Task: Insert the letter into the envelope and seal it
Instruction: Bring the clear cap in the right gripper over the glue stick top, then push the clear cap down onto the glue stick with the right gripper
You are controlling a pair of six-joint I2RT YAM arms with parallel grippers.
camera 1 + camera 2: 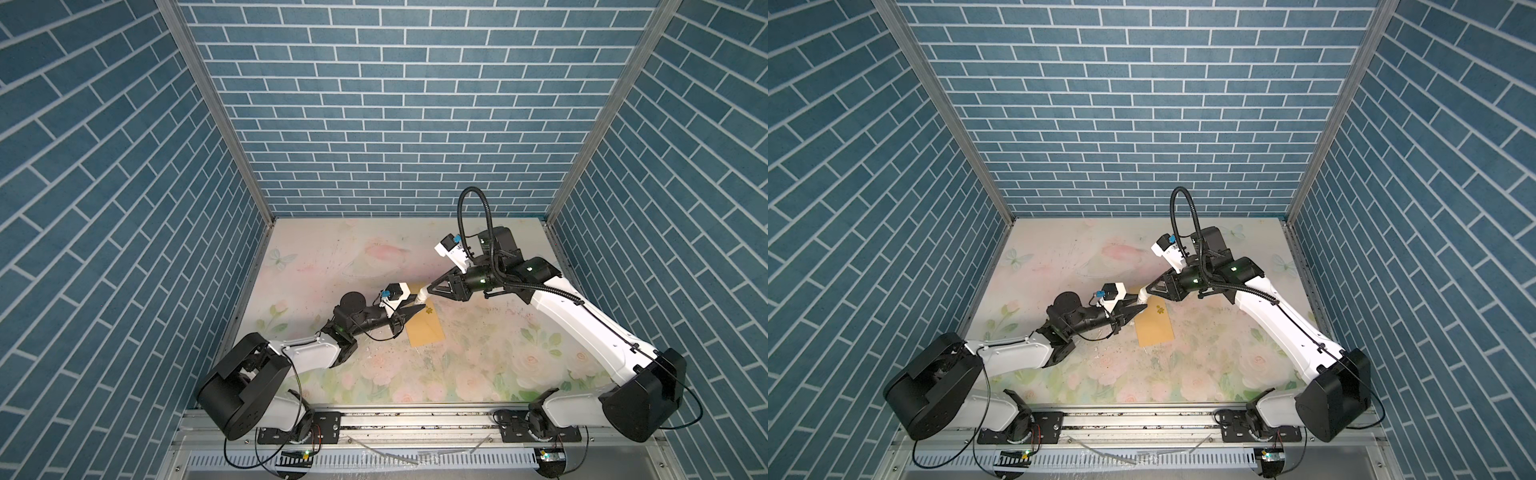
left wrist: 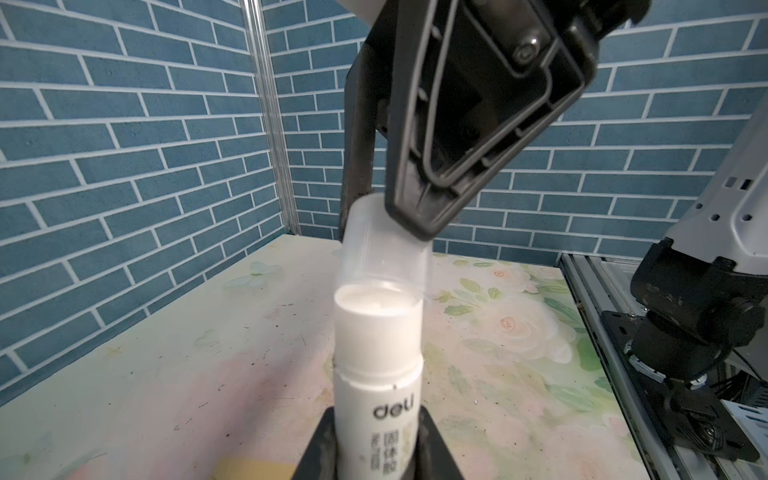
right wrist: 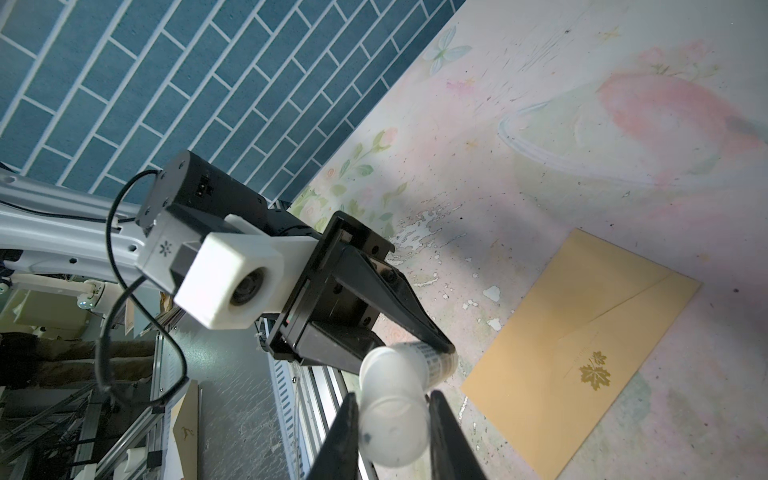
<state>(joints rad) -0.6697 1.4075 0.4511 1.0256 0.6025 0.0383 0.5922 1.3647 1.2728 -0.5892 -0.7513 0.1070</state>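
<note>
White glue stick (image 2: 376, 374) sits clamped in my left fingers (image 2: 332, 440); right fingers (image 3: 449, 432) pinch its clear cap (image 3: 392, 424), just off. Envelope (image 1: 424, 328) lies on the bench (image 1: 478, 365) below, flap folded; letter unseen, presumably inside. Gluing and sealing remain.

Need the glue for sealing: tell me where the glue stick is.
In both top views the glue stick is mid-table, held by the left gripper, above the envelope.

Floral-printed table (image 1: 478, 365) (scuffed, speckled), mustard-yellow envelope (image 1: 424, 327) flat near its middle, flap closed.
</note>
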